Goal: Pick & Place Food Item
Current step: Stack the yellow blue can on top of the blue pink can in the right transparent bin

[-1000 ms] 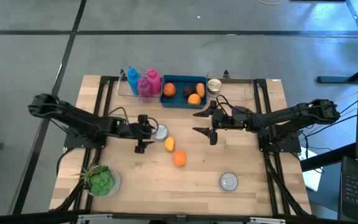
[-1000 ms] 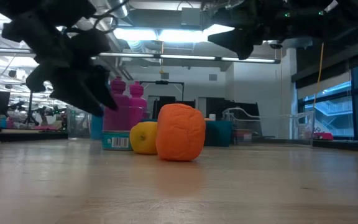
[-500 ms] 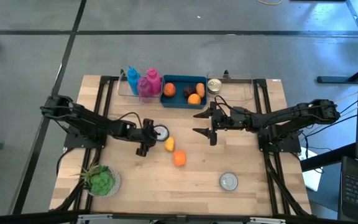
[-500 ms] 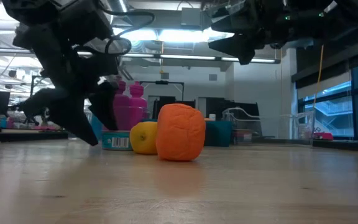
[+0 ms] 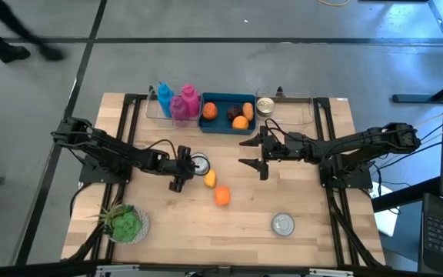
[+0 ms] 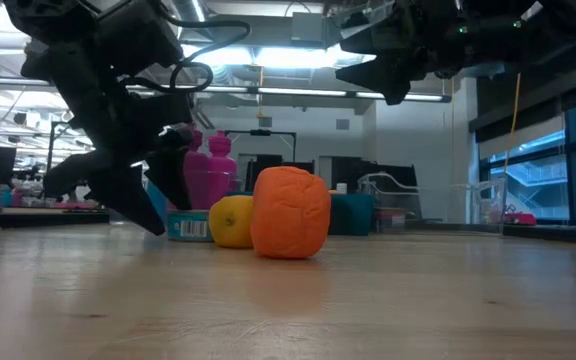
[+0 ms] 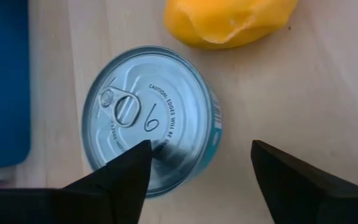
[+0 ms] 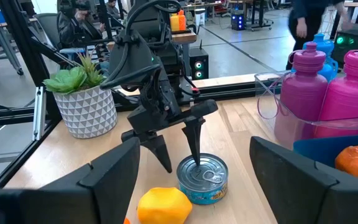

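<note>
We see the left gripper (image 5: pixel 180 170) lowered over a silver pull-tab tin can (image 5: pixel 198 163) standing near the middle of the wooden table (image 5: pixel 314 200), with its jaws spread and not clamped on anything. In the left wrist view 1 finger overlaps the can's lid (image 7: pixel 148 118) while the other sits over bare wood beside the can; the right wrist view shows 1 fingertip (image 8: pixel 196 151) coming down at the can's top (image 8: pixel 202 171) and the other ending beside it, so the can is not between the 2 fingers. Just beside the can lies a yellow food item (image 5: pixel 210 178), and a little farther toward the front edge sits an orange food item (image 5: pixel 221 196); in the low view the orange one (image 6: pixel 290 212) stands in front of the yellow one (image 6: pixel 231 221). The right gripper (image 5: pixel 254 152) hangs above the table, apart from the can, with its jaws wide open and holding nothing. At the back of the table a blue tray (image 5: pixel 225 125) holds more food pieces, and next to it a clear bin holds pink and blue bottles (image 5: pixel 184 102). A 2nd tin (image 5: pixel 283 224) rests near the front right, and a potted plant (image 5: pixel 124 223) sits at the front left corner.
</note>
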